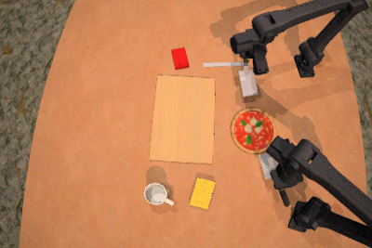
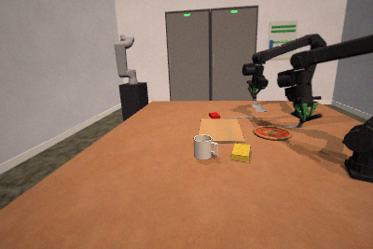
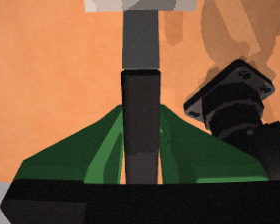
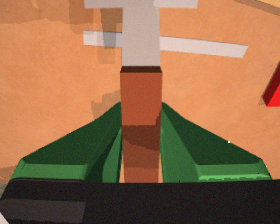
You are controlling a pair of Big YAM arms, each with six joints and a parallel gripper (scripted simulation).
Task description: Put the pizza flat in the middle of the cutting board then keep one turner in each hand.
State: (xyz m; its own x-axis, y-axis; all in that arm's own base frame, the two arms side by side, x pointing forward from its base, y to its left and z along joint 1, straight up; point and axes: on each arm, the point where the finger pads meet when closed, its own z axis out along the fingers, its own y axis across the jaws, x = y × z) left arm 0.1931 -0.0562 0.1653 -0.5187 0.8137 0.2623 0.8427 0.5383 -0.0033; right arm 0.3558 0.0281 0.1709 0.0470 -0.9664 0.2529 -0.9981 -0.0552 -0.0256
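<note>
The pizza lies flat on the table to the right of the wooden cutting board, apart from it; both also show in the exterior view, the pizza and the board. My right gripper is shut on a brown-handled turner; its grey blade hangs just beyond the pizza's far edge. My left gripper is shut on a dark-handled turner; its blade sits close to the pizza's near edge. I cannot tell whether either blade touches the pizza.
A thin grey strip lies beside the right gripper. A red block lies beyond the board. A white mug and a yellow sponge stand in front of the board. The arm bases stand at the table's right edge.
</note>
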